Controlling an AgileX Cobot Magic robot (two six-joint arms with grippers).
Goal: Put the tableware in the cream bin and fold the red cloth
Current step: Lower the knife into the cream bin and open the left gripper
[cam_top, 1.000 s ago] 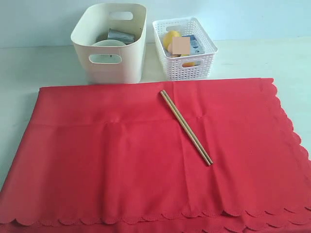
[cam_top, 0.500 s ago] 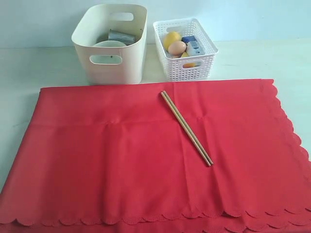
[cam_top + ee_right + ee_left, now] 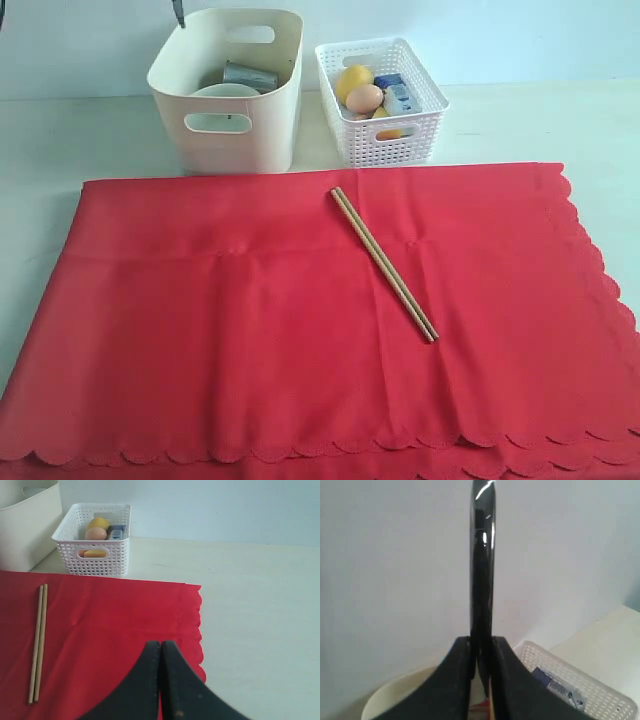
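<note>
Left gripper (image 3: 481, 649) first: its black fingers (image 3: 461, 680) are clamped tight on a slim, dark, glossy utensil (image 3: 482, 555), seen edge-on, so knife or spoon, I cannot tell. In the exterior view only the tip of that utensil (image 3: 178, 12) pokes in at the top, over the far left corner of the tall cream smooth-walled plastic bin (image 3: 270, 110). Inside the bin sit a steel cup (image 3: 248, 75) and a pale greenish-white bowl (image 3: 225, 90).

Just right of the bin stands a smaller white lattice basket (image 3: 400, 135) holding a yellow lemon (image 3: 353, 76), a tan egg (image 3: 365, 97) and a blue-white milk carton (image 3: 397, 95).

The large bright red scalloped cloth (image 3: 250, 340) lies flat across the near table, folded over. On it, right of centre, the pair of wooden chopsticks (image 3: 384, 264) lies side by side, slanting from far left to near right.

Right gripper (image 3: 160, 647): fingers pressed together, nothing between them, hanging above the cloth's right scalloped edge.
</note>
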